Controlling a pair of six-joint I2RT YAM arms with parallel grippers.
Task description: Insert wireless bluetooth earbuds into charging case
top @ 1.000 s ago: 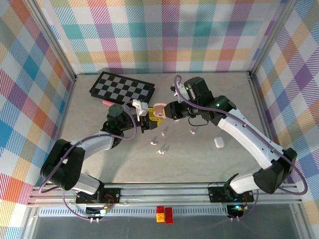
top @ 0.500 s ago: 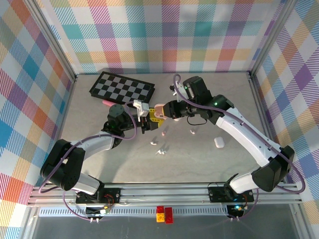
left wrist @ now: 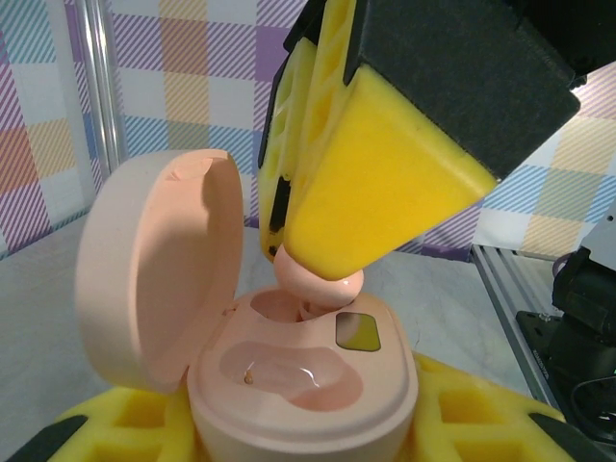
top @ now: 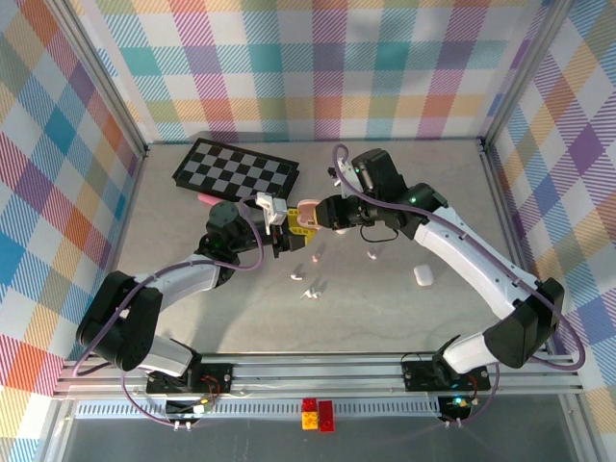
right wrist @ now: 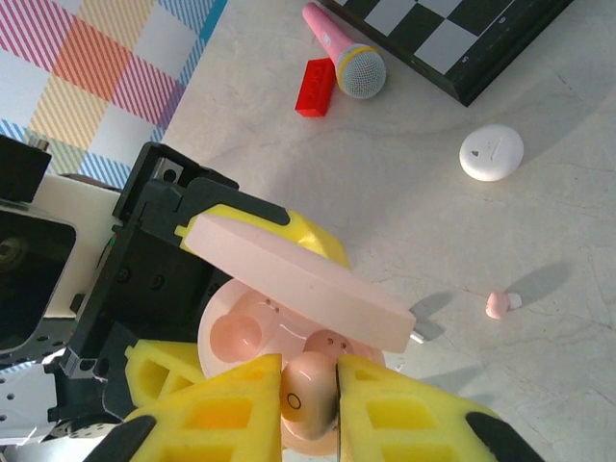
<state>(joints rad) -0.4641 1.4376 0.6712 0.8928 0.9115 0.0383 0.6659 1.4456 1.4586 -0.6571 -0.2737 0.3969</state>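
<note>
**A:** Where's the bud right now?

**B:** The pink earbud is pinched between the yellow foam pads of the right gripper, which are pressed tight on it. Its underside sits at the mouth of the far socket in the pink charging case. Most of its body stands above the rim, so I'd judge it not yet seated.

**A:** And the case itself?

**B:** Its lid is hinged up. The left gripper clamps the body, with foam pads closed against both sides. From the top camera, the case hangs between the two arms, above the table.

**A:** What about the second socket?

**B:** The near socket looks bare and glossy, with nothing in it.

**A:** So how far along is the job?

**B:** Early, I'd say. This is the first bud for this case, and it's only partway in. Its mate has yet to follow.

Several loose earbuds lie on the table just nearer the arm bases. One more lies off to the right. A small white case lies farther right, apart from both grippers.

**A:** Anything else around?

**B:** A chessboard at the back, with a pink toy microphone and a red brick beside it. None of them is part of this task.
</note>
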